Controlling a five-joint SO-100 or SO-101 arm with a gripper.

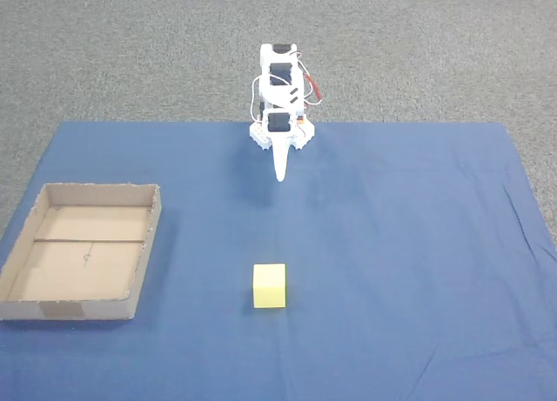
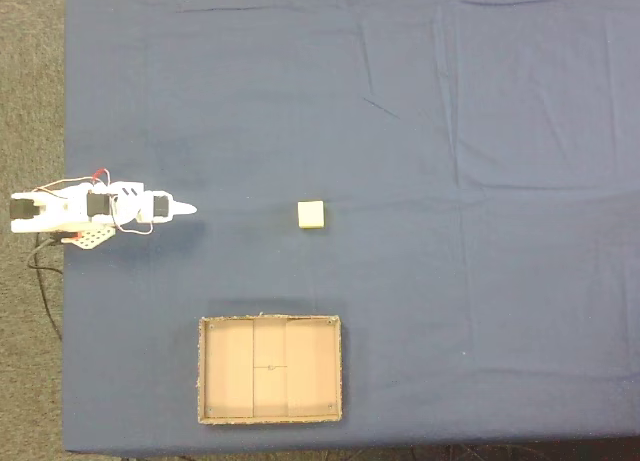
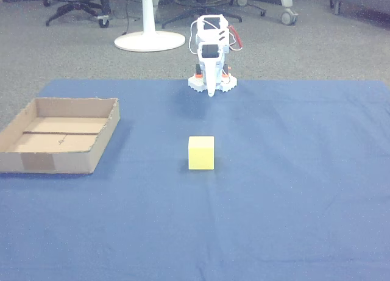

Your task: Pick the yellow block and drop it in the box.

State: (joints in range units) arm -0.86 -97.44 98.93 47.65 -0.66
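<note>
The yellow block (image 1: 270, 285) (image 2: 311, 214) (image 3: 201, 152) is a small pale cube resting alone on the blue cloth. The box (image 1: 144, 244) (image 2: 271, 411) (image 3: 103, 144) is a shallow brown cardboard tray with nothing in it, left of the block in the other view. My white arm is folded at the cloth's far edge, and its gripper (image 1: 280, 176) (image 2: 188, 210) (image 3: 211, 92) is shut, pointing toward the block from well short of it, with nothing held.
A blue cloth (image 1: 409, 244) covers the table, with grey carpet (image 1: 130, 53) around it. In the other view a white stand base (image 3: 149, 40) and chair legs (image 3: 73, 10) stand on the floor behind the arm.
</note>
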